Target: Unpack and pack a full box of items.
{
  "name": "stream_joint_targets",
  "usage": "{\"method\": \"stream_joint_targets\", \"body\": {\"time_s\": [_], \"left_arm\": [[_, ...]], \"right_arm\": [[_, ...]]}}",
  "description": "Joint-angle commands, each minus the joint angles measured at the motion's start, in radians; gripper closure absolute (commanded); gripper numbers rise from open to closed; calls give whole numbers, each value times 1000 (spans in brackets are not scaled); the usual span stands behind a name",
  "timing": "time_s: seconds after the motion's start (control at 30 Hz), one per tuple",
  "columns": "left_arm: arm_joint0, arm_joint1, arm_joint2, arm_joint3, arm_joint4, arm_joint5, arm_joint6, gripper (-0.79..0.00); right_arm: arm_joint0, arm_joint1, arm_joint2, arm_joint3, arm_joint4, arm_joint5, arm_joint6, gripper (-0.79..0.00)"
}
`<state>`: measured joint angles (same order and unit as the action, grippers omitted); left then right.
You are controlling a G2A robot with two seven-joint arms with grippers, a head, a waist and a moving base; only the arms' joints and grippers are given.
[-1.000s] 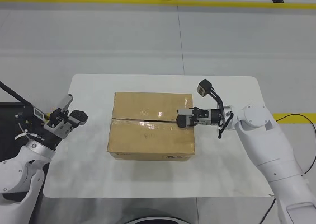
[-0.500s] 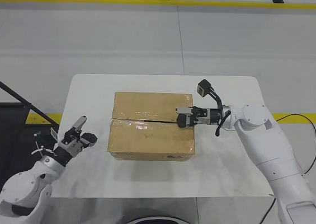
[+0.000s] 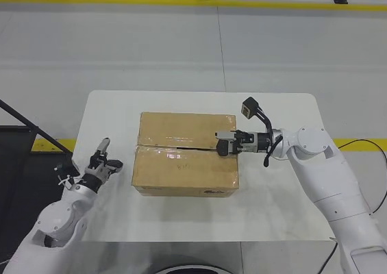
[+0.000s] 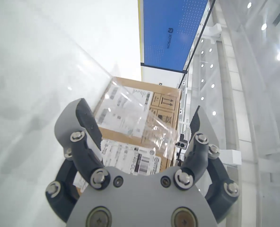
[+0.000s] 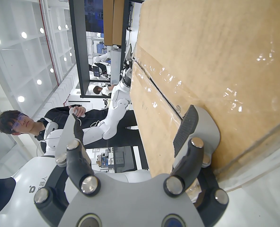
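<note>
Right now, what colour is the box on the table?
The box is plain brown cardboard; the top view shows it best.

Box (image 3: 179,154) mid-table (image 3: 282,205); left gripper (image 3: 109,155) left, right gripper (image 3: 218,144) at right edge.

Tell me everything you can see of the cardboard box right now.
The cardboard box is brown, sitting flat on the white table. Its top flaps are down, meeting at a taped seam that looks slit. Labels under clear film cover one end. The open right gripper is at the seam's end; contact unclear.
</note>
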<state>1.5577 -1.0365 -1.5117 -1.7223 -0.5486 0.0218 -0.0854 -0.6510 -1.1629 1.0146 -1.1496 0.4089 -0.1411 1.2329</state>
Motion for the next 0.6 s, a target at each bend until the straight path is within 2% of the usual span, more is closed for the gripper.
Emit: {"method": "stream_joint_targets", "body": {"time_s": [0.0,0.17,0.57], "left_arm": [[-34,-8,13,35,-25,-23,25,-785],[-70,-20,8,70,-57,-84,67,-785],[-88,-38,-28,20,-18,-194,149,-785]], "right_arm": [[0,0,0,0,0,0,0,-785],[0,0,0,0,0,0,0,-785],[0,0,0,0,0,0,0,-785]]}}
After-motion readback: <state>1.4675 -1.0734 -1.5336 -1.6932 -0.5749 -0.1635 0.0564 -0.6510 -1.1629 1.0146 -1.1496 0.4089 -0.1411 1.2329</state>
